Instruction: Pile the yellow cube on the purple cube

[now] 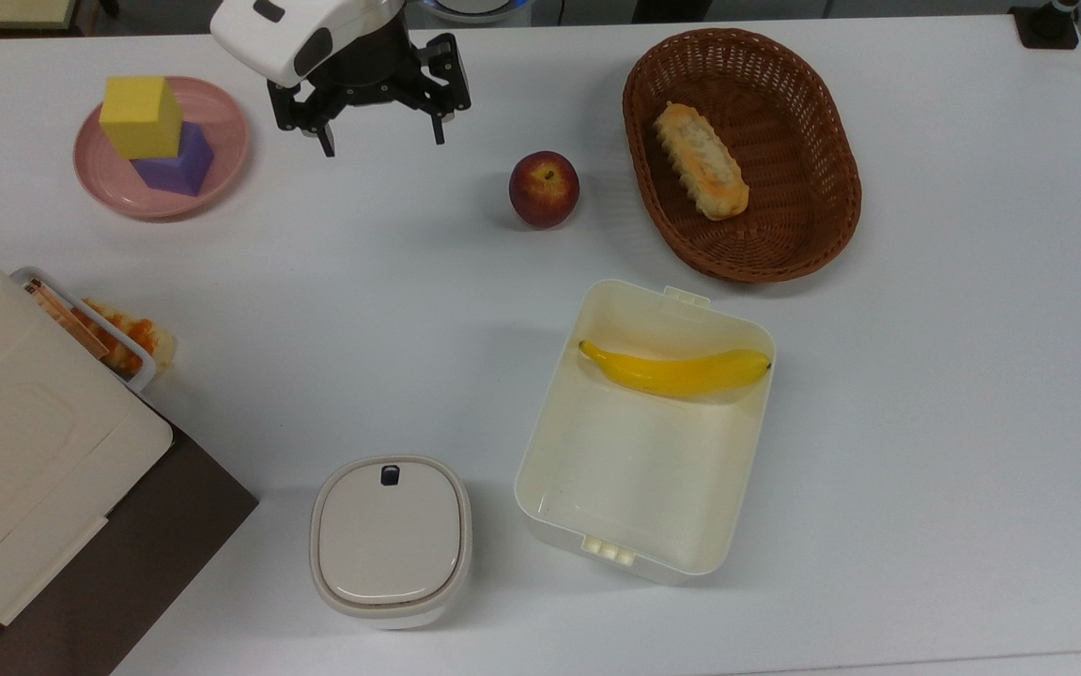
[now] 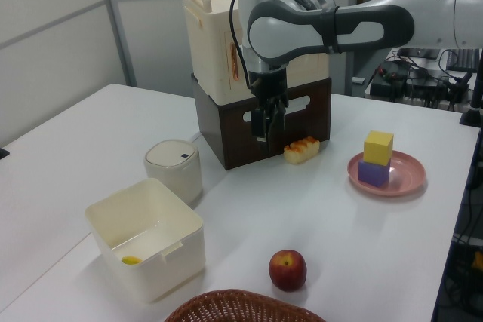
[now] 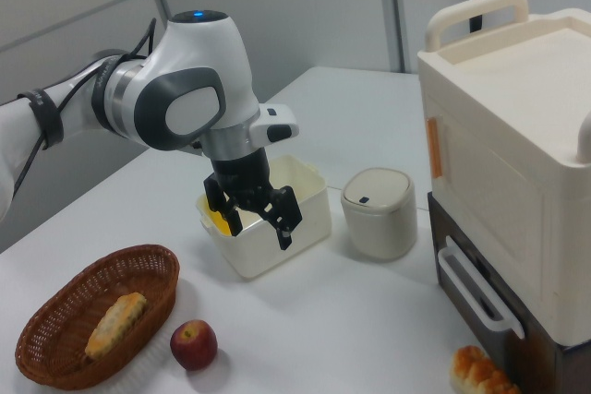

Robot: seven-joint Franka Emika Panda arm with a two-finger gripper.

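The yellow cube [image 1: 138, 116] rests on top of the purple cube [image 1: 176, 163], slightly offset, and both stand on a pink plate [image 1: 221, 122] at the top view's upper left. The same stack, yellow cube [image 2: 378, 147] over purple cube [image 2: 373, 173], sits at the left view's right. My gripper [image 1: 380, 143] hangs open and empty above the table, to the right of the plate in the top view and well apart from the cubes. It also appears in the left view [image 2: 268, 132] and the right view [image 3: 260, 228], fingers spread.
A red apple [image 1: 544, 189] lies right of the gripper. A brown wicker basket [image 1: 812, 122] holds a bread roll. A cream box [image 1: 596, 488] contains a banana [image 1: 676, 371]. A lidded cream container [image 1: 390, 540], a cream-and-brown cabinet [image 1: 23, 488] and another bread piece [image 1: 131, 338] stand at the left.
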